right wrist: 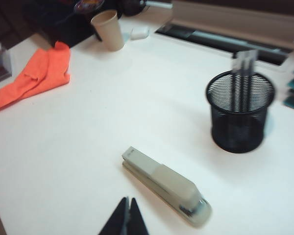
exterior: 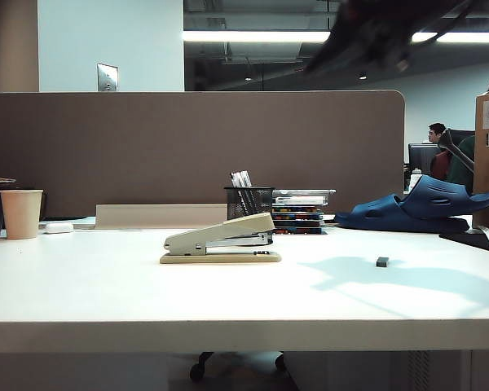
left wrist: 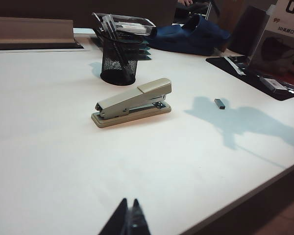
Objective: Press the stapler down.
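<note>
The beige stapler (exterior: pixel 220 241) lies on the white table (exterior: pixel 106 285) near its middle, top arm raised at a slant. It also shows in the left wrist view as the stapler (left wrist: pixel 132 98) and in the right wrist view as the stapler (right wrist: pixel 164 183). My left gripper (left wrist: pixel 129 200) is shut and empty, well short of the stapler over bare table. My right gripper (right wrist: pixel 127 199) is shut and empty too, hovering high above the table. A blurred dark arm (exterior: pixel 375 32) crosses the top of the exterior view, high above the table.
A black mesh pen cup (exterior: pixel 248 201) stands just behind the stapler. A tiny dark block (exterior: pixel 382 261) lies to its right, blue slippers (exterior: pixel 420 208) behind that. A paper cup (exterior: pixel 21 213) and small white oblong (exterior: pixel 59 228) sit far left. An orange cloth (right wrist: pixel 34 78) lies by an edge.
</note>
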You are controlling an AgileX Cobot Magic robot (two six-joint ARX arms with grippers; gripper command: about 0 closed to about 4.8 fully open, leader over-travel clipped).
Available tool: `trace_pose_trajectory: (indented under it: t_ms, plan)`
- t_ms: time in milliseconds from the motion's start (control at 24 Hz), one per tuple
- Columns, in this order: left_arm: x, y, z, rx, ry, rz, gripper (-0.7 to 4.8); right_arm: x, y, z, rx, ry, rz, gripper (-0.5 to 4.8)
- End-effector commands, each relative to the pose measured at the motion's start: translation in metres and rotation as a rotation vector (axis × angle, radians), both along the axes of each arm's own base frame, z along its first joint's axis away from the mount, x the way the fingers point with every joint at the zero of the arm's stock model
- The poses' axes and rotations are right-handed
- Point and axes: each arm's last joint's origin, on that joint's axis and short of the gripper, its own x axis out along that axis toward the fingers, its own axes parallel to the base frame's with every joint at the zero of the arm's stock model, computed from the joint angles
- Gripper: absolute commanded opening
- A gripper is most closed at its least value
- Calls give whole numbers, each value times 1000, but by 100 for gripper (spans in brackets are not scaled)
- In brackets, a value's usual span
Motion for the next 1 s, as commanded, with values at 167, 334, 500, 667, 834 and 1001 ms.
trace_pose_trajectory:
  t_ms: [167, 334, 500, 667, 834, 1001]
  plan:
    - [0, 0, 2, 4, -15, 8, -5, 28, 32, -31, 0, 32, 72, -9]
    - [0, 0, 2, 4, -14, 8, -5, 42, 42, -53, -9, 57, 80, -9]
    - [0, 0, 2, 4, -14, 8, -5, 55, 48, -68, -3, 94, 72, -9]
    - [0, 0, 2, 4, -14, 8, -5, 69, 54, -86, -17, 133, 70, -9]
    - [0, 0, 2, 4, -15, 8, -5, 76, 56, -108, -34, 193, 48, -9]
    - [0, 0, 2, 4, -14, 8, -5, 79, 57, -118, -44, 209, 40, -9]
